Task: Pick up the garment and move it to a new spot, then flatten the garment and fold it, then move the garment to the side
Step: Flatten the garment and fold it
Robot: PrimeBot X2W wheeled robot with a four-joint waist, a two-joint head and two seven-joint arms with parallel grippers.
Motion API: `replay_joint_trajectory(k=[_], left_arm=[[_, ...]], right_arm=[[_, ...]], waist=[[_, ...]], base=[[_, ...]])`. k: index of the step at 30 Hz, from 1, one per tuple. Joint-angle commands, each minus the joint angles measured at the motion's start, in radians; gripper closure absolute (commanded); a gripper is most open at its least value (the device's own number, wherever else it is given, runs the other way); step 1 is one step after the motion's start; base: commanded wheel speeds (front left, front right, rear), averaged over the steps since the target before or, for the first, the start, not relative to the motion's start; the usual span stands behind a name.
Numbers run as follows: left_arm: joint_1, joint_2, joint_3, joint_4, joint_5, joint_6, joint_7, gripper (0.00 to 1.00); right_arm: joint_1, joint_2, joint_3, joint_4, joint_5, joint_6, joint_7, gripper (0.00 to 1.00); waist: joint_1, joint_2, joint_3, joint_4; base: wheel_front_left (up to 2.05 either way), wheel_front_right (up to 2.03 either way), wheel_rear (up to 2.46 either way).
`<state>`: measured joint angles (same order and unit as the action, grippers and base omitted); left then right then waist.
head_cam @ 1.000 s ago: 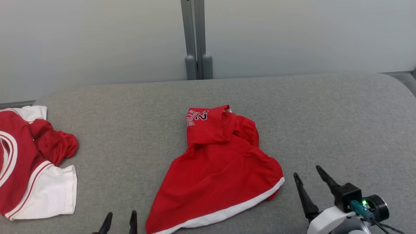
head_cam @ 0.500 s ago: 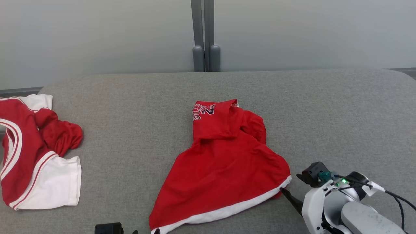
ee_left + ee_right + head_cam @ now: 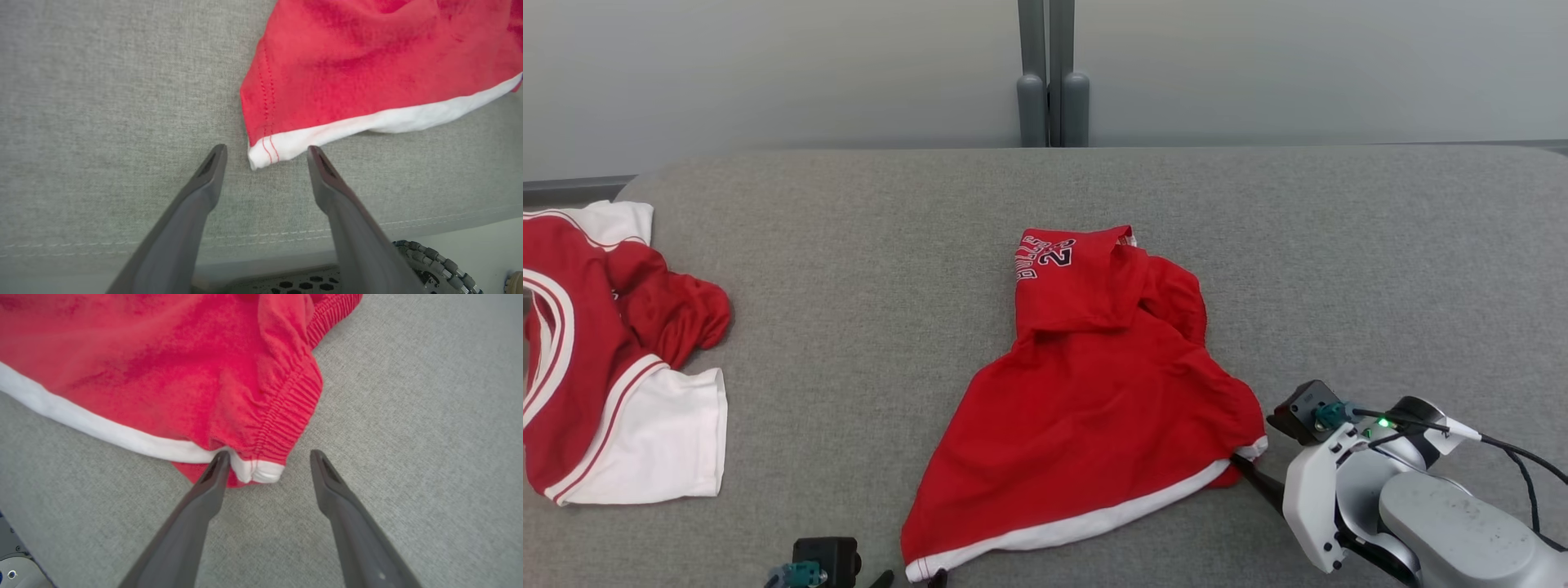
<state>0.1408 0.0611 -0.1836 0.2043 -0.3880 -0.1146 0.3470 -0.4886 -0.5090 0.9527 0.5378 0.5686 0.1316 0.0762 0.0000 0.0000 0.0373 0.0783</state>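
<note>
At the left edge of the grey padded surface (image 3: 849, 245) lies another red and white garment (image 3: 596, 359), crumpled and partly off the picture in the head view.

The left gripper (image 3: 265, 153) is at the near edge of the surface, just left of the middle. Its two fingers are spread apart and hold nothing. In the left wrist view the near left corner of the garment (image 3: 1086, 392), a white tip with two red stitch lines, lies between the two fingertips. It is not possible to tell if the tips touch the cloth.

The garment is near the middle of the surface, closer to the near edge than to the far edge. It is red, with a white band (image 3: 1078, 523) along the near side. It spreads wide at the near side and becomes narrow at the far side, where a part is folded over and shows dark lettering (image 3: 1045, 255). The cloth is wrinkled and not flat.

The right gripper (image 3: 267, 457) is at the near right corner of the garment, with its fingers apart. In the right wrist view a gathered elastic band (image 3: 290, 412) ends in a small white corner that lies between the fingers. The finger on that view's left touches the white band.
</note>
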Motion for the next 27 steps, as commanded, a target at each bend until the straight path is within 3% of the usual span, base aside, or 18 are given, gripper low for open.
replay_joint_trajectory(k=[1, 15, 17, 19, 21, 22, 24, 27], left_arm=[[-0.019, 0.009, 0.001, 0.019, -0.002, 0.001, 0.001, 0.0], [-0.051, 0.008, 0.004, 0.161, -0.032, -0.001, -0.045, 0.0], [-0.056, 0.008, 0.003, 0.176, -0.037, -0.001, -0.05, 0.0], [-0.061, 0.008, 0.002, 0.191, -0.039, -0.001, -0.051, 0.0], [-0.065, 0.008, 0.002, 0.205, -0.044, -0.001, -0.054, 0.0], [-0.066, 0.008, 0.001, 0.211, -0.046, -0.001, -0.054, 0.0], [-0.068, 0.007, -0.002, 0.226, -0.052, -0.001, -0.056, 0.0], [-0.07, 0.006, -0.005, 0.24, -0.059, -0.002, -0.062, 0.07]], right_arm=[[-0.019, 0.001, 0.013, 0.006, 0.016, -0.002, -0.011, 0.0], [-0.051, -0.002, 0.132, 0.009, 0.086, -0.002, -0.069, 0.01], [-0.057, 0.0, 0.146, 0.01, 0.093, -0.002, -0.073, 0.09], [-0.063, 0.002, 0.157, 0.014, 0.101, -0.002, -0.076, 0.25], [-0.07, 0.004, 0.166, 0.018, 0.107, -0.002, -0.081, 0.31], [-0.072, 0.004, 0.171, 0.02, 0.11, -0.002, -0.082, 0.33], [-0.073, 0.002, 0.181, 0.026, 0.119, -0.002, -0.086, 0.27], [-0.076, -0.002, 0.195, 0.032, 0.131, -0.002, -0.089, 0.33]], waist=[[0.0, 0.0, 0.009, 0.003], [0.0, 0.0, 0.012, -0.009], [0.0, 0.0, 0.012, -0.011], [0.0, 0.0, 0.012, -0.012], [0.0, 0.0, 0.01, -0.013], [0.0, 0.0, 0.009, -0.013], [0.0, 0.0, 0.007, -0.012], [0.0, 0.0, 0.005, -0.013]], base=[[0.0, 0.0, 0.0], [0.0, 0.0, 0.0], [0.0, 0.0, 0.0], [0.0, 0.0, 0.0], [0.0, 0.0, 0.0], [0.0, 0.0, 0.0], [0.0, 0.0, 0.0], [0.0, 0.0, 0.0]])
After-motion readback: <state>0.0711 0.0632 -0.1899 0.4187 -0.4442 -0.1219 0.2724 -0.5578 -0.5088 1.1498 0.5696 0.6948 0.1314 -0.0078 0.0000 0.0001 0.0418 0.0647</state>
